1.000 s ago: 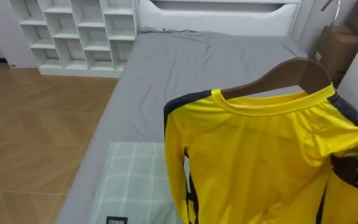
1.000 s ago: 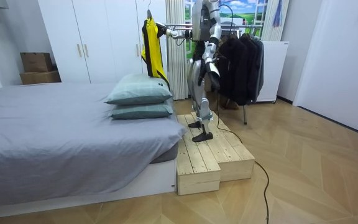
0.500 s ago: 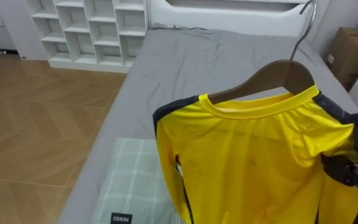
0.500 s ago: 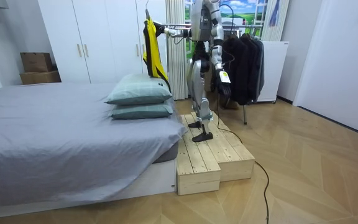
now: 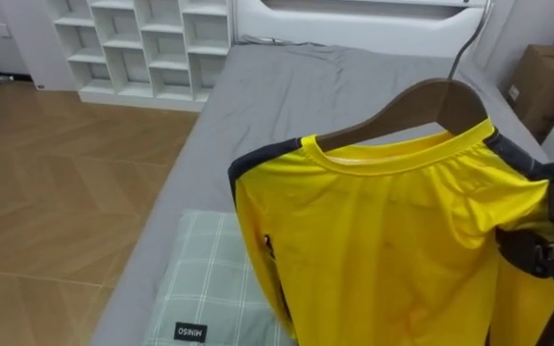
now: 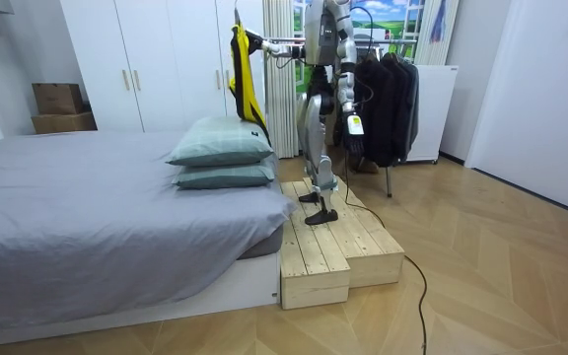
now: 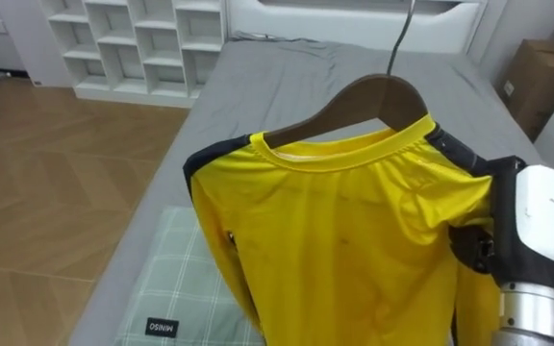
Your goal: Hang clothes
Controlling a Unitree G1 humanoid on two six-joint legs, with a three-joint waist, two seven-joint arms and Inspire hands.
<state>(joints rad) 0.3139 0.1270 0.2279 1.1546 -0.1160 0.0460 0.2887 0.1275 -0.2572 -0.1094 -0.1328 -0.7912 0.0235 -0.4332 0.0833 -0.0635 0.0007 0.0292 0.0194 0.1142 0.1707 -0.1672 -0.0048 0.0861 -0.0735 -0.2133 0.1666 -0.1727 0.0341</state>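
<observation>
Fingers [image 7: 470, 249] of the right hand [image 5: 535, 259] are clenched on one shoulder of the slick yellow shirt [image 5: 392, 250]. It's draped on a curved wooden hanger [image 5: 421, 104], held up over the checked pillow [image 5: 205, 284] and the smooth grey bed [image 5: 287, 91]. Left hand [image 6: 352, 138] hangs by its side.

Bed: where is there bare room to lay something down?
The grey sheet lies bare from the checked pillow to the far white board. Nearer it is crowded: the yellow shirt on its wooden hanger hangs over the pillow.
</observation>
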